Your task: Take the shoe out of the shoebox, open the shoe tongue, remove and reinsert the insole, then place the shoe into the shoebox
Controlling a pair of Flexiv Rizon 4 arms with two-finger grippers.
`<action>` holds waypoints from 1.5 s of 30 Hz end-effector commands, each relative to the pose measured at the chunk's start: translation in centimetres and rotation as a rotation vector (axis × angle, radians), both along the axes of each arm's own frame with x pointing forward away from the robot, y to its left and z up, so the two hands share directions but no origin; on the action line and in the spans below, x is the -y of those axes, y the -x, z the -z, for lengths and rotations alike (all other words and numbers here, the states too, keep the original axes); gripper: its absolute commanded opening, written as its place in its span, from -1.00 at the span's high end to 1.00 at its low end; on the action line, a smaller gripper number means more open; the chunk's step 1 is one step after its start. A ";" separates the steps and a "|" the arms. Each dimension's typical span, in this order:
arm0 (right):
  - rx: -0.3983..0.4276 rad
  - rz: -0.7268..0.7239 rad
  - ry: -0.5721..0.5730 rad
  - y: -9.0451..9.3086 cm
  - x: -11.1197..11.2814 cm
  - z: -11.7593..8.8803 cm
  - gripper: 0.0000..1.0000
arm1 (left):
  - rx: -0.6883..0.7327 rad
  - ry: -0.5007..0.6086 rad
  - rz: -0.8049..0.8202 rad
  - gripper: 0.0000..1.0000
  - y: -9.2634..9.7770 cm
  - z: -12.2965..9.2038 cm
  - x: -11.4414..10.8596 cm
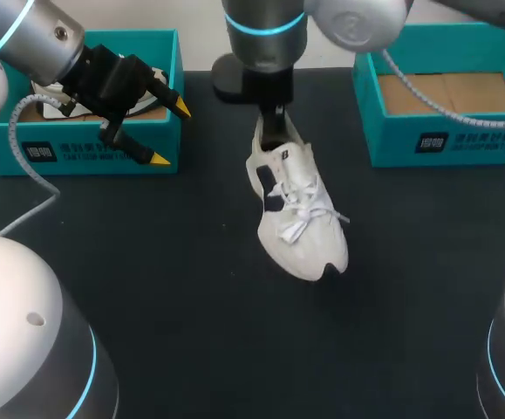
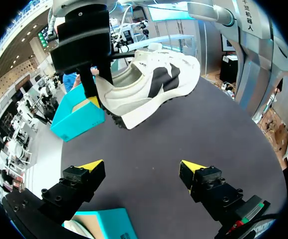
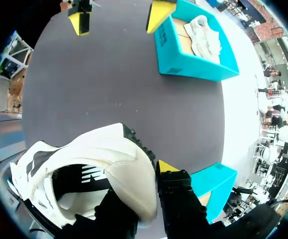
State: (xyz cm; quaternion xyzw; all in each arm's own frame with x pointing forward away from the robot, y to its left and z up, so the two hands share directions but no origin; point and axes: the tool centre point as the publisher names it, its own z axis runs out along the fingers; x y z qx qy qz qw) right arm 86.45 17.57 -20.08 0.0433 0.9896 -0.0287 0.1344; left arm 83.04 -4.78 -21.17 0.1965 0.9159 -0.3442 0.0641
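White laced sneaker (image 1: 297, 214) clamped at the heel by right gripper (image 1: 273, 127).
Toe points toward robot, heel away; left gripper (image 1: 170, 133) spread apart.

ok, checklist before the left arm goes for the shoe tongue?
1. Right gripper shut on the heel of the shoe: ok.
2. Left gripper open, holding nothing: ok.
3. Shoe out of its box, over the table: ok.
4. Shoe opened up: not ok, the laces lie tied across the top.
5. Right box free to take the shoe: ok, only its bare cardboard floor shows.
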 end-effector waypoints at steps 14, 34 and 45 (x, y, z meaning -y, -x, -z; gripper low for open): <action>0.053 -0.015 0.004 0.5 0.3 -5.4 1.00 | 0.001 -0.002 0.000 -1.00 0.0 0.0 0.0; 0.020 -0.028 0.046 -3.2 6.9 -6.0 1.00 | 0.001 -0.002 0.000 -1.00 0.0 0.0 0.0; 0.019 -0.027 0.064 -8.0 16.4 -5.7 1.00 | 0.001 -0.002 0.000 -1.00 0.0 0.0 0.0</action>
